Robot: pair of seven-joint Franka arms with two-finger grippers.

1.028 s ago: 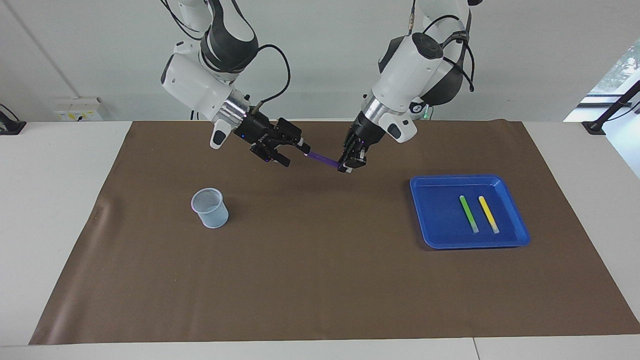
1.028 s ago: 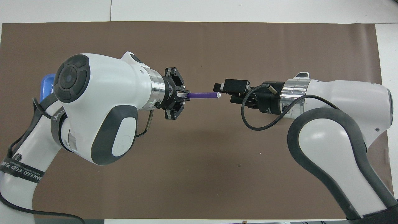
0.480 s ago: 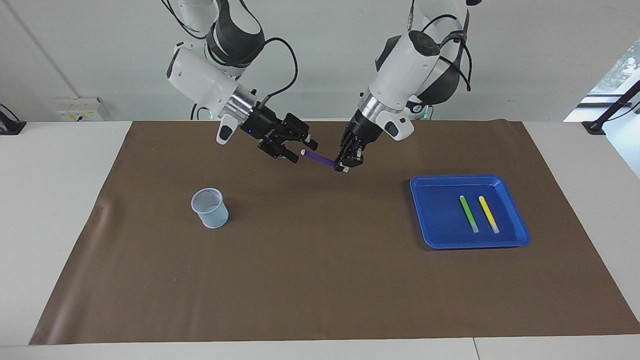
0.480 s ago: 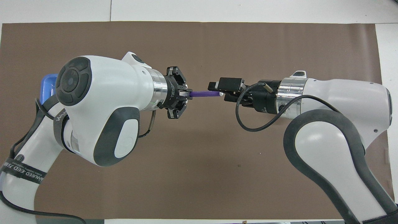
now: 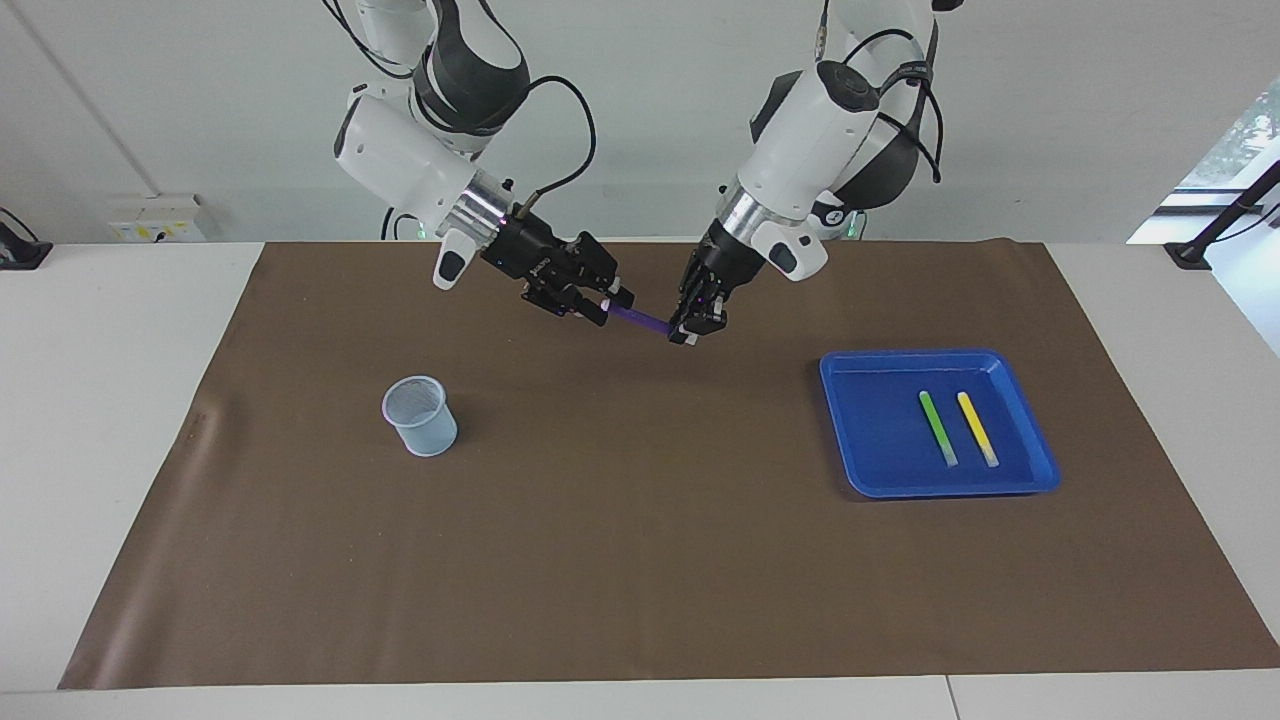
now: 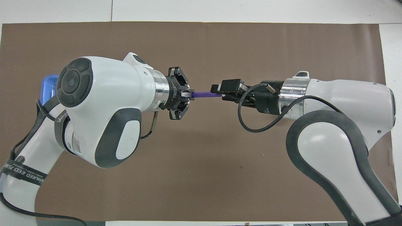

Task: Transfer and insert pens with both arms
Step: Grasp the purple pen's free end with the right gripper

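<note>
Purple pen: clamped tight in left gripper, above the brown mat. Its whitish tip sits hidden between right gripper fingers; whether they grip, I cannot tell.

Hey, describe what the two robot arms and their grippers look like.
Both arms have glossy white shells with dark grey joint sections and a silver metal ring at the wrist. The left gripper and the right gripper are black, two-fingered, built of small linked parts. A black cable loops from the right wrist. A black band with white lettering wraps the left arm low down.
</note>
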